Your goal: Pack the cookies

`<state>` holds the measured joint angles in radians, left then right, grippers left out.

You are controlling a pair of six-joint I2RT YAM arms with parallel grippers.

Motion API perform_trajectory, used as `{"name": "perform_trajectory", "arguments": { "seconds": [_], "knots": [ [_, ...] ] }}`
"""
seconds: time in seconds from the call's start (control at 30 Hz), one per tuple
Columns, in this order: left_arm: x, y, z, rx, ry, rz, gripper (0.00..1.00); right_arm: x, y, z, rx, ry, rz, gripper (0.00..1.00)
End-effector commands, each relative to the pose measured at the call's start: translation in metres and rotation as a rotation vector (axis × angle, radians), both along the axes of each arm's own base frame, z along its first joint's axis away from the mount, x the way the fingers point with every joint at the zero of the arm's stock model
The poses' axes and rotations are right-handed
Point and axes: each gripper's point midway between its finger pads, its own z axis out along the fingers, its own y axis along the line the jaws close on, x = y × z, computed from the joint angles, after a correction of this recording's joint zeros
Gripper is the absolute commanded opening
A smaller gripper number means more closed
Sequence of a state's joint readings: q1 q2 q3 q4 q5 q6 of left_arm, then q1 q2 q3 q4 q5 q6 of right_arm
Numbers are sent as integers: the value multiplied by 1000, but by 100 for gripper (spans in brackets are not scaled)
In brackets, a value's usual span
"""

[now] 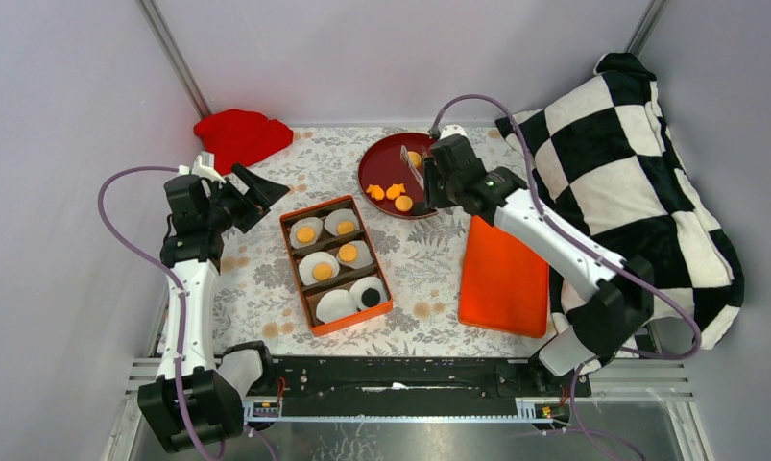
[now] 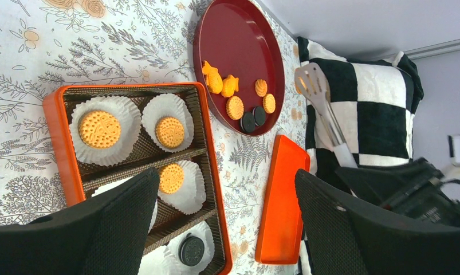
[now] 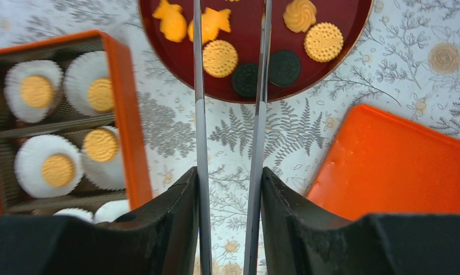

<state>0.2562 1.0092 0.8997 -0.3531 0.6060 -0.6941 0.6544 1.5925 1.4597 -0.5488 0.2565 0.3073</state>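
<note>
Steel tongs [image 3: 200, 143] sat pinched in right gripper [image 3: 228, 179], crossing red plate [image 3: 348, 14] rim over cookies [image 3: 220, 58]; left gripper [image 2: 226, 177] gaped, clear of box [image 1: 289, 252].

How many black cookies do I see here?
3: two black cookies side by side on the red plate, one in the orange box, end compartment. None appears hidden.

Bright, even diffuse light; soft faint shadows; right gripper [image 3: 228, 177] near lens slightly soft.

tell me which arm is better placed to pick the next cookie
Right. The right fingers grip the tongs, tips holding a cookie over the plate; the left fingers are open, beside the box.
</note>
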Motion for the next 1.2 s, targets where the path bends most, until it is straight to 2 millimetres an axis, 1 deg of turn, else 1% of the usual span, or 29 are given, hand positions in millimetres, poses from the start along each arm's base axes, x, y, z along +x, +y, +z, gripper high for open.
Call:
{"name": "perform_trajectory", "arguments": {
  "seconds": [0.0,0.07,0.13,0.23,0.33,0.43,0.53,0.63,0.77,0.8,0.9,1.0,1.17],
  "knots": [
    [4,3,7,13,-31,12,92,-39,14,23,81,7,116,2],
    [5,6,8,22,-28,28,92,-66,26,26,70,13,195,1],
    [6,8,7,26,-21,37,92,-102,42,24,51,36,290,1],
    [9,8,6,19,-14,33,92,-154,66,22,72,90,427,2],
    [11,8,4,14,-9,30,92,-203,84,16,64,121,545,2],
    [13,9,3,15,-9,33,91,-237,93,7,7,135,620,2],
    [12,8,2,13,-9,29,91,-258,99,-4,-42,160,672,2],
    [10,7,3,16,-10,25,91,-275,107,-18,-68,194,717,2],
    [6,6,4,26,-17,23,91,-283,114,-41,-84,235,743,3],
    [5,7,4,28,-18,25,92,-283,115,-45,-90,237,741,3],
    [4,7,5,37,-25,23,92,-277,121,-49,-94,212,731,4],
    [4,7,6,41,-26,20,92,-269,127,-47,-95,171,710,4],
    [4,7,7,44,-28,17,92,-266,130,-50,-111,165,706,5]
  ]
}}
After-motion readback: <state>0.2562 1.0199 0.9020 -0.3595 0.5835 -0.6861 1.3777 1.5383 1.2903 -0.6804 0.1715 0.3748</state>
